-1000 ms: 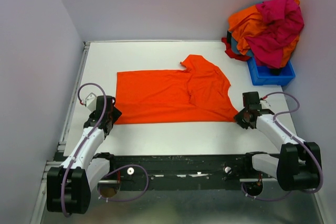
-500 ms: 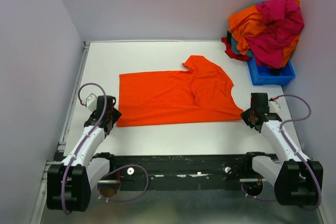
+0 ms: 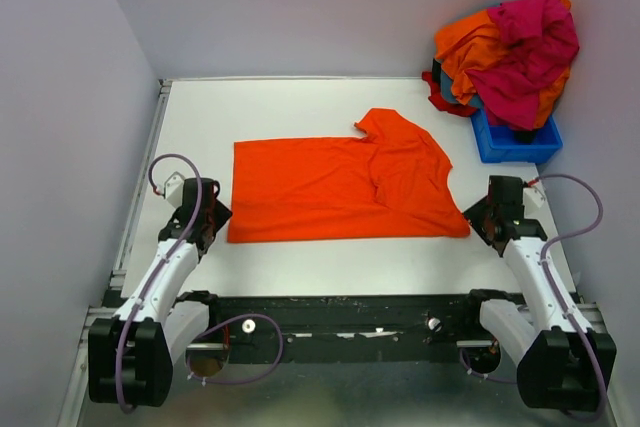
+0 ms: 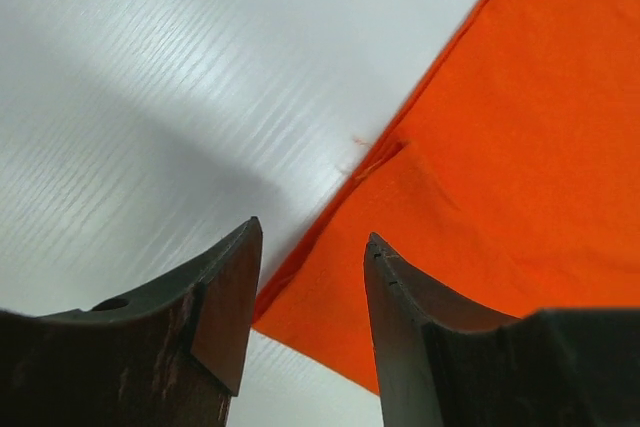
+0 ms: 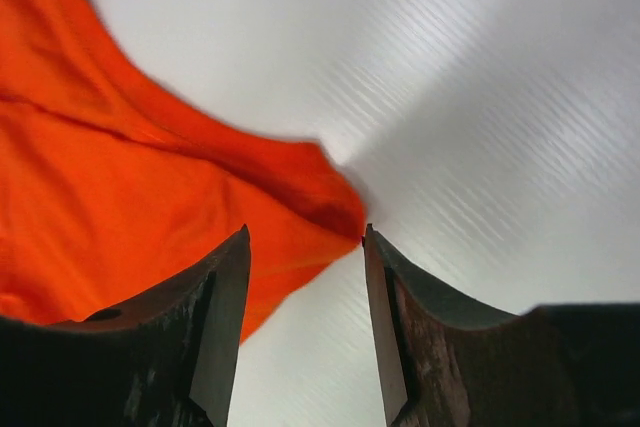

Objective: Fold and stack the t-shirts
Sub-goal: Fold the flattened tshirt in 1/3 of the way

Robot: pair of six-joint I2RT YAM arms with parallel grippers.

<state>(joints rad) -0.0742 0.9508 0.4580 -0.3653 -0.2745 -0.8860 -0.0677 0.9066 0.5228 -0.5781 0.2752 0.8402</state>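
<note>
Top view. Orange t-shirt (image 3: 345, 187) lies spread flat at mid-frame on the white table (image 3: 300, 107), long side running left to right. One sleeve sticks up toward the upper middle; creases sit in the right half. Left gripper (image 3: 205, 219) is low at the shirt's lower-left corner, right gripper (image 3: 487, 215) low at the lower-right corner, each just beside the cloth. Upper right of frame: a blue bin (image 3: 515, 147) against the wall, with a heap of t-shirts (image 3: 510, 42) in orange, magenta-pink and red piled on it and spilling over its rim.

Left wrist view. Left gripper (image 4: 310, 287) has its jaws apart, a clear gap between the two dark fingers at the bottom of the frame. The orange t-shirt (image 4: 500, 167) fills the right side. Its hemmed edge runs diagonally from upper right down into the gap, and the corner lies flat on the table (image 4: 150, 77). Nothing is pinched.

Right wrist view. Right gripper (image 5: 305, 287) also has its jaws apart. The orange t-shirt (image 5: 120, 177) takes up the left side, and its pointed corner ends just ahead of the gap, resting loose on the table (image 5: 480, 77). No cloth is between the fingers.
</note>
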